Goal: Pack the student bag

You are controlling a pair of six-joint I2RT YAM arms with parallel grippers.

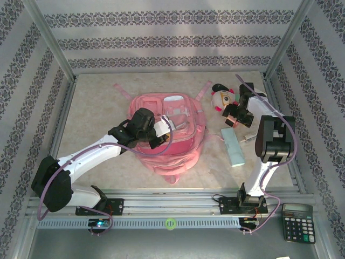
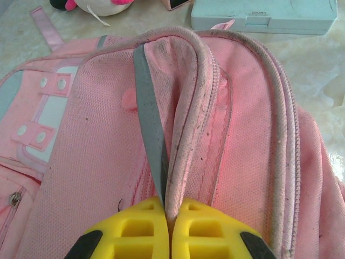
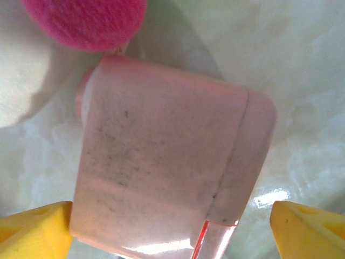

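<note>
1. The bag [image 1: 183,154] lies flat in the middle of the table [image 1: 97,108], front pockets up, straps trailing toward the far edge and toward me.
2. My left gripper [image 1: 156,142] is over about the middle of the bag, clenched on it.
3. From the left wrist, the left gripper [image 2: 168,216] has its yellow jaws pressed together on a fold of the bag [image 2: 97,162]. A piped pink rim and a grey strip [image 2: 148,108] run down into the pinch.
4. My right gripper [image 1: 235,116] is at the right of the table, well apart from the bag, just beside the toy [image 1: 221,97].
5. From the right wrist, the right gripper [image 3: 172,226] is released, with its jaws wide on either side of a pink box [image 3: 167,156] that lies on the table.
6. The left finger [image 3: 32,232] is right against the box's edge, and I cannot tell whether it touches. The right finger [image 3: 310,229] is clear of it.
7. The toy's pink pom [image 3: 86,21] is just beyond the box.
8. A pale green case [image 1: 233,147] lies between the bag and my right arm.
9. A calculator [image 1: 297,221] sits off the table, at the near right corner.
</note>
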